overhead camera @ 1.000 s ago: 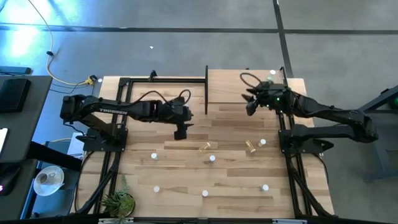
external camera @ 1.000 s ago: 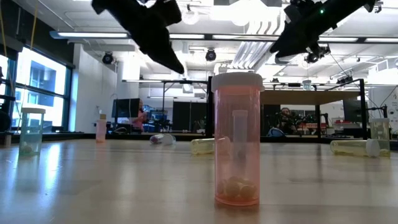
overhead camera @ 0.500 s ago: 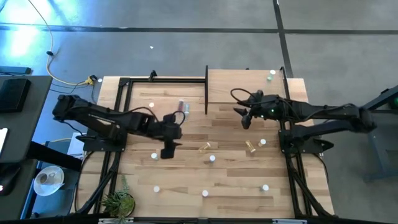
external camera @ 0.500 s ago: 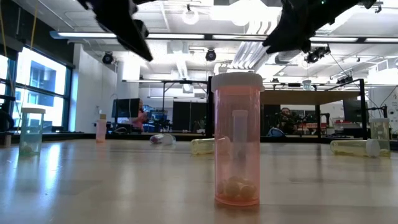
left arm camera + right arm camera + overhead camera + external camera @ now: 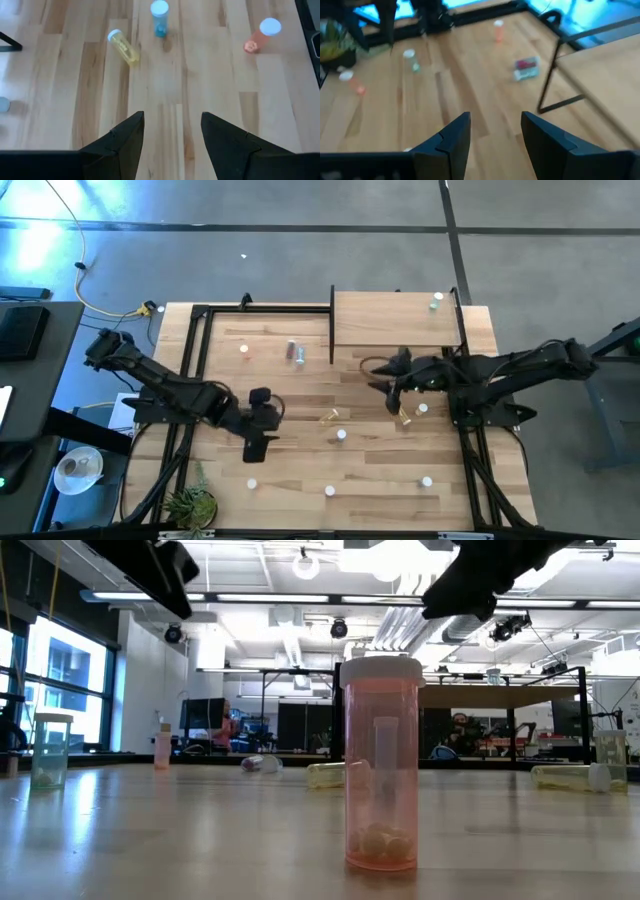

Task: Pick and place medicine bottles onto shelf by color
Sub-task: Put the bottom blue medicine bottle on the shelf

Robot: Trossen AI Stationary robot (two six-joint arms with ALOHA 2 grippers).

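Observation:
Small white-capped medicine bottles are scattered over the plank table. Among them, a yellow one and another yellow one lie on their sides, and a red one lies near the far edge. One bottle stands on the pale-wood shelf at the far right. My left gripper hangs open above the table's left middle, its fingers apart over bare wood. My right gripper hangs open just near of the shelf, close to the second yellow bottle. A pink bottle stands closest in the low view.
Black frame rails run along the table's left and right sides. The shelf's black upright stands beside my right gripper. A potted plant sits at the near left corner. Upright bottles dot the near part of the table.
My left gripper has swung from the table's middle toward the near and left edges, staying open. My right gripper has come off the shelf's near edge toward the near edge and tipped up toward level, also open. No bottle has moved.

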